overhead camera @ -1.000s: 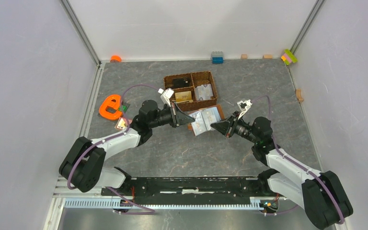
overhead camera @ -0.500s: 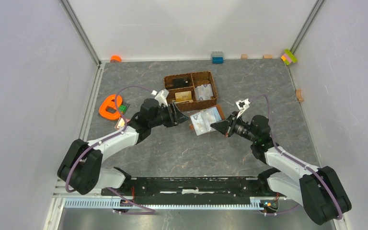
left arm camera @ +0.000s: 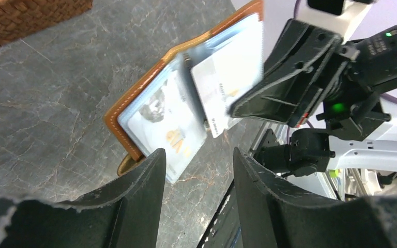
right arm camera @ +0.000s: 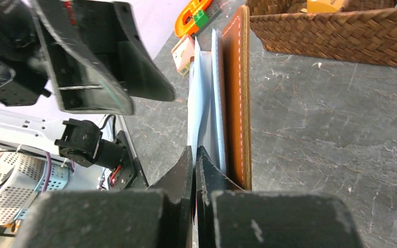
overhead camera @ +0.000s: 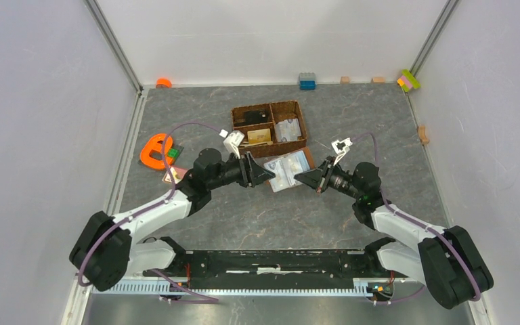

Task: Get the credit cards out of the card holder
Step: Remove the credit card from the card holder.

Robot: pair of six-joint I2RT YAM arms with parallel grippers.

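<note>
Hard to read from above: near edge of the card holder (overhead camera: 286,169) covered by both claw tips, contact there not to be judged. Print on the pale card (left arm camera: 228,77) too blurred to read, its lower corner hidden behind the right gripper (overhead camera: 298,177). Number of pale leaves beside the brown cover unclear in the right wrist view. Card holder open in the air above the table (overhead camera: 244,210), pale inside up, just in front of the near right corner of the woven basket (overhead camera: 303,128) and between the two claws. Gold card (overhead camera: 259,136) already in the basket's near-left compartment. Compared with half a second ago: left elbow dropped nearer the table edge, left gripper (overhead camera: 265,174) shifted slightly right and nearer, close to the holder's left edge. Holder nudged a little to the left, right claw a touch leftward too. Left arm stretched out well above the table, forward and to the right, fingers (left arm camera: 134,206) spread apart with nothing between them, hovering just off the holder's near corner. Right arm reaching forward and to the left, wrist raised, claw pinched together on the edge of a pale inner leaf, holding the holder up.
</note>
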